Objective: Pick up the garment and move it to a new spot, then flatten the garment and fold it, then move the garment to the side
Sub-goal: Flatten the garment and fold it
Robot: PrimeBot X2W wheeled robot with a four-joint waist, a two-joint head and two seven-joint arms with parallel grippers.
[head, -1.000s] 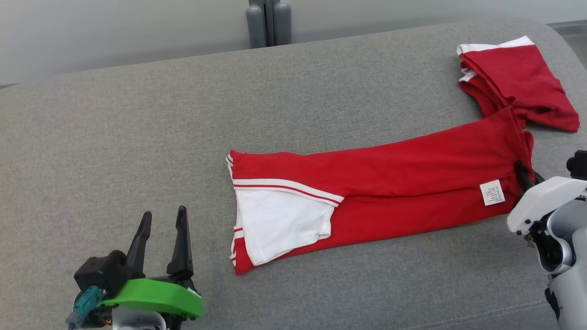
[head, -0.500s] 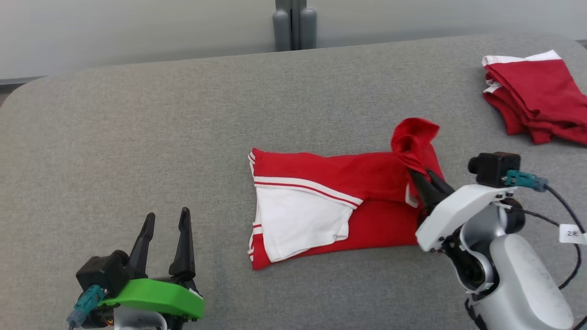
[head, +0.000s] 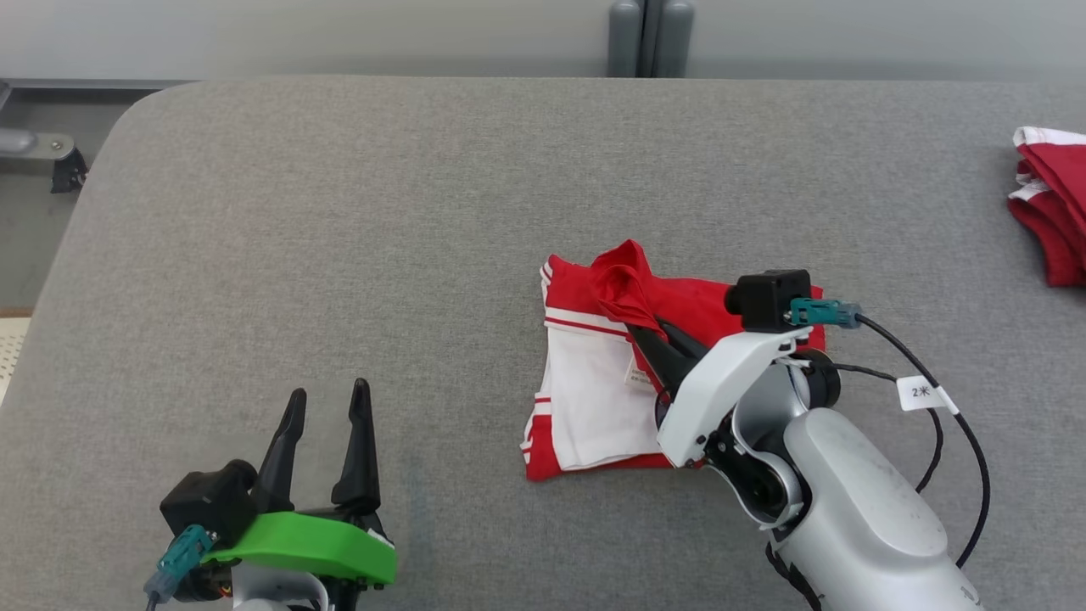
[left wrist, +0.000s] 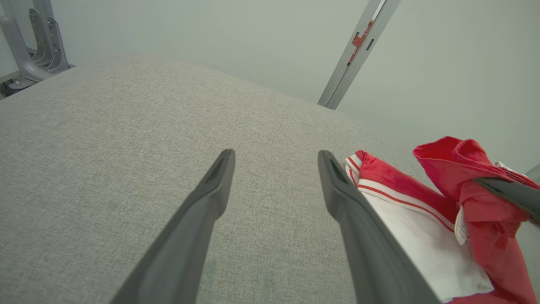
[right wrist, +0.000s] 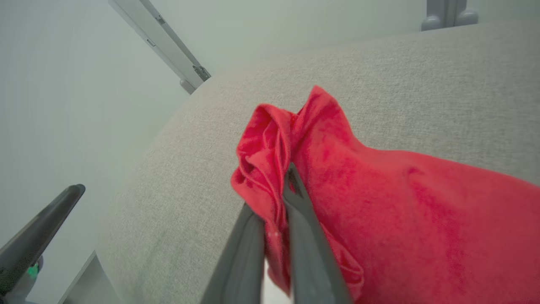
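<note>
- Here, the garment (head: pixel 696 297), red with a white panel (head: pixel 594 407), lies partly folded on the grey counter (head: pixel 339 212). It sits a little right of centre in the head view, well apart from a second red piece (head: pixel 1048 204) at the far right edge.
- The right gripper (head: pixel 646 329) has its jaws clenched on a bunched red end of the garment, held up over the white panel. The right wrist view shows cloth several layers thick pinched between the two fingers (right wrist: pixel 301 219).
- The left gripper (head: pixel 327 392) hovers over the counter's front left with its jaws released and wide and nothing between them. The garment's striped edge is off to its right.
- Handling, as I judge it: a light, soft knit with no stiffness, so it will droop and drag from any single pinch. The cloth-covered counter likely grips it rather than letting it slide.
- The best holds look like the hems and corners, taken through all layers. A pinch mid-panel would probably lift one layer only and spoil the fold.
- The lifted end wants laying flat over the lower half, edges matched, before letting go.
</note>
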